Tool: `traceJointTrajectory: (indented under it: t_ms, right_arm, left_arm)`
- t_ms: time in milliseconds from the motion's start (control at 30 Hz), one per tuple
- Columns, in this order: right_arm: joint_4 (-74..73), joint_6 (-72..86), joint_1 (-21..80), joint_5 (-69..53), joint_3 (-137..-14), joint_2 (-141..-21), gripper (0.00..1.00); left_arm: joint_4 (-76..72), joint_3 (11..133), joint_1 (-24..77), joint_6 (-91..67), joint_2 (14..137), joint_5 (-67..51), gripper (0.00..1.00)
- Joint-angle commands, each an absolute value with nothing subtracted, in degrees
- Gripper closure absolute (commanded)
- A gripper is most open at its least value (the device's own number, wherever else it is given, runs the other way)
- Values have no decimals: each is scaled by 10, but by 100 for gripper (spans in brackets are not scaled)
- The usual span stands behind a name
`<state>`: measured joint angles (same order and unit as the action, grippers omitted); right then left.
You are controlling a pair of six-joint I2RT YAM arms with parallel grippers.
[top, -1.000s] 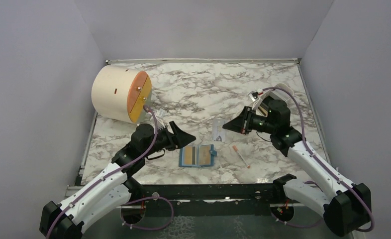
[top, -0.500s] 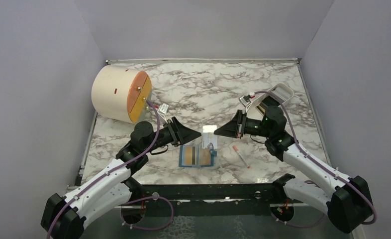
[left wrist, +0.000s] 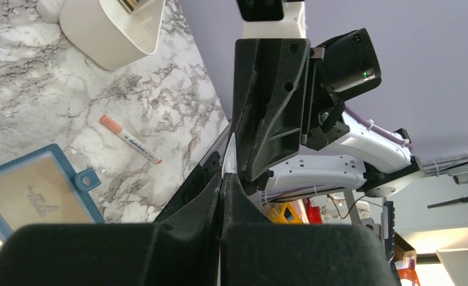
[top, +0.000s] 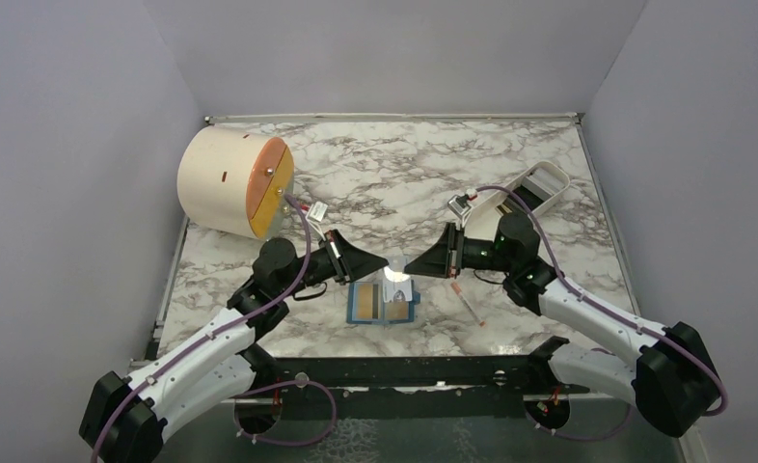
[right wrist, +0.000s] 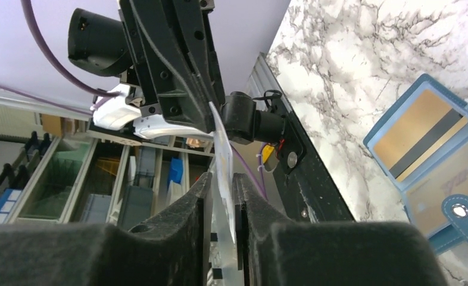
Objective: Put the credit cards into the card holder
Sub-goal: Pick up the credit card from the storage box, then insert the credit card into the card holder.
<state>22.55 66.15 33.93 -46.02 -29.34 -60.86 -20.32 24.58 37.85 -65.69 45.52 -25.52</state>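
A pale credit card [top: 395,275] hangs upright in the air between both grippers, high above the open teal card holder [top: 383,302]. My left gripper [top: 382,266] is shut on the card's edge; the left wrist view shows the card [left wrist: 229,156] edge-on, pinched at the tips [left wrist: 222,179]. My right gripper [top: 411,267] faces it from the right. In the right wrist view its jaws [right wrist: 222,179] stand slightly apart, with the card [right wrist: 221,146] loose in the gap. The holder [right wrist: 453,179] holds a gold card with a dark stripe [right wrist: 421,136].
A cream drum with an orange face [top: 232,183] lies at the back left. A white oblong tray [top: 527,191] stands at the back right. A white-and-red pen [top: 467,301] lies right of the holder. The black front rail [top: 404,371] runs just below.
The right arm carried the card leftward and toward the front over the holder. The left gripper moved in and shut on the card. The right jaws have parted.
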Motion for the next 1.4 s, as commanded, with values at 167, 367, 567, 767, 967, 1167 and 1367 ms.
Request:
traceJointTrajectory:
  t_ms: [167,367,567,767,967,1167,1367]
  right_arm:
    - [55,554,344,-372,-332,-572,60]
    - [-14,499,344,-309,-328,-571,59]
    - [-61,457,347,-258,-347,-618,60]
    - [-81,408,370,-220,-372,-700,60]
    - [-128,347,405,-178,-429,-784,67]
    - [-144,302,420,-131,-443,-841,74]
    - [-157,277,427,-119,-450,-890,78]
  left_arm:
    - [-115,228,379,-589,450,-230,100]
    - [6,252,379,-507,450,-168,100]
    - [33,266,378,-465,507,-163,100]
    - [25,270,373,-453,551,-169,100]
    - [-4,254,355,-457,576,-206,100]
    - [-39,245,311,-459,604,-250,100]
    - [-84,239,292,-467,640,-305,100]
